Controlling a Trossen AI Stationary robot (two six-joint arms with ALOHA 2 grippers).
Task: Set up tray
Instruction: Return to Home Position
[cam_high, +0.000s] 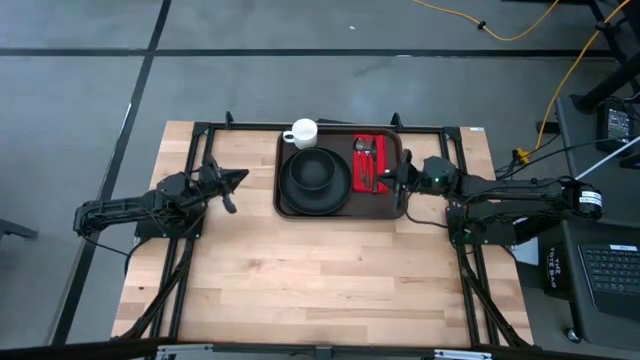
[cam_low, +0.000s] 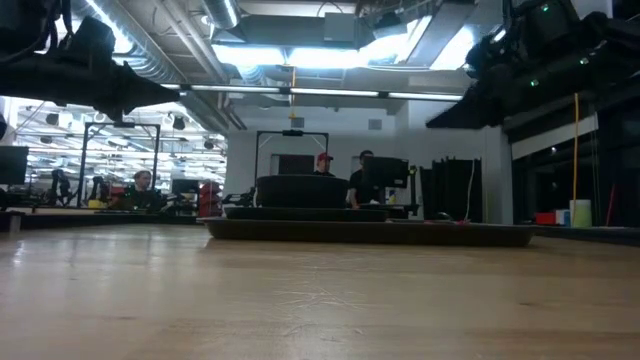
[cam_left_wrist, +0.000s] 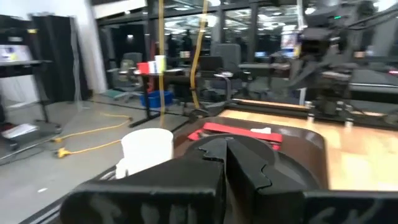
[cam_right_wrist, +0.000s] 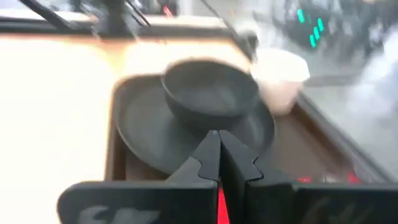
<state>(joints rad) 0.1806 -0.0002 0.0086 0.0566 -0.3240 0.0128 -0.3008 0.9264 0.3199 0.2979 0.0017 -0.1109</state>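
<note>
And the right claw (cam_high: 404, 180) sat clenched on nothing, just at the right rim of the tray (cam_high: 283, 205), a little right of centre in the high view. The tray lay at the upper middle of the bench (cam_high: 320, 280). It carried a black plate (cam_high: 298, 196) with a bowl (cam_high: 317, 168), a white cup (cam_high: 303, 132) at its upper left corner, and a red napkin (cam_high: 378, 150) with cutlery (cam_high: 364, 165) on its right side. The left claw (cam_high: 240, 178) waited left of the tray, clenched too, clear of it.

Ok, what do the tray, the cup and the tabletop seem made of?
Tray: dark brown, matte, evenly coloured; probably plastic. Cup: plain white, smooth; ceramic or plastic, can't tell. Tabletop: pale wood, visible planks and grain.
</note>
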